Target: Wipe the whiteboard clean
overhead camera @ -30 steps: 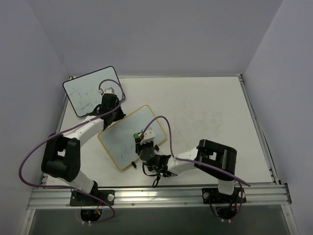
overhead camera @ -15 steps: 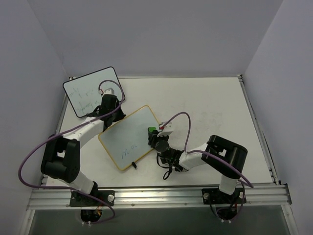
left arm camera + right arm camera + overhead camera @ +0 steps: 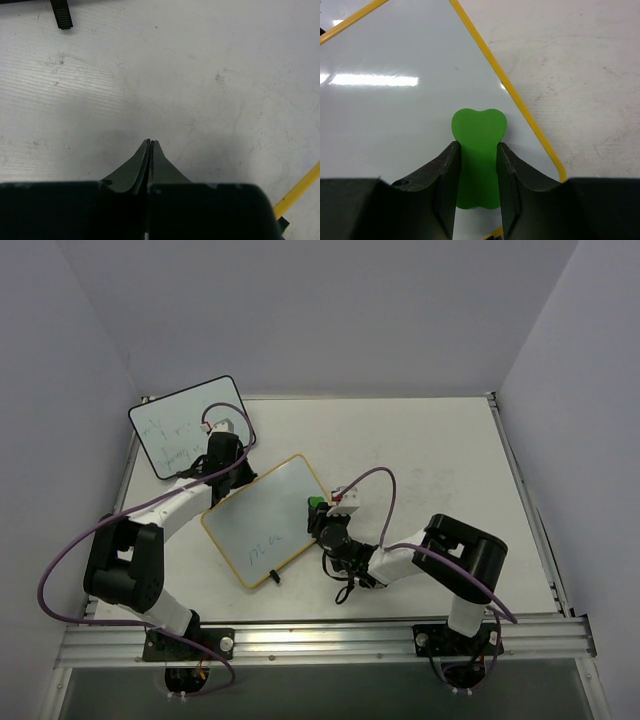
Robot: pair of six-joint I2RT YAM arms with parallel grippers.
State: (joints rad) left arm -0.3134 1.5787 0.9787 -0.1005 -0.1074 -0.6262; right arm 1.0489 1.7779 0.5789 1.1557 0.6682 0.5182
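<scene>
The yellow-framed whiteboard (image 3: pixel 258 515) lies flat at left centre of the table, with faint marks (image 3: pixel 262 545) near its front edge. My right gripper (image 3: pixel 316 506) is shut on a green eraser (image 3: pixel 479 150) and holds it on the board's white surface (image 3: pixel 395 100), close to the yellow frame (image 3: pixel 520 105) at the right edge. My left gripper (image 3: pixel 232 468) is shut and empty, its tip (image 3: pixel 150 143) low over bare table by the middle of the board's far long edge. A strip of the yellow frame (image 3: pixel 296 192) shows in the left wrist view.
A black-framed whiteboard (image 3: pixel 188 426) with writing leans at the back left, and one of its black clip feet (image 3: pixel 61 15) shows in the left wrist view. A metal rail (image 3: pixel 330 638) runs along the near table edge. Grey walls enclose the table.
My right gripper has slid the green eraser from the board's lower middle rightward and back to its right edge. The left arm has not moved.
</scene>
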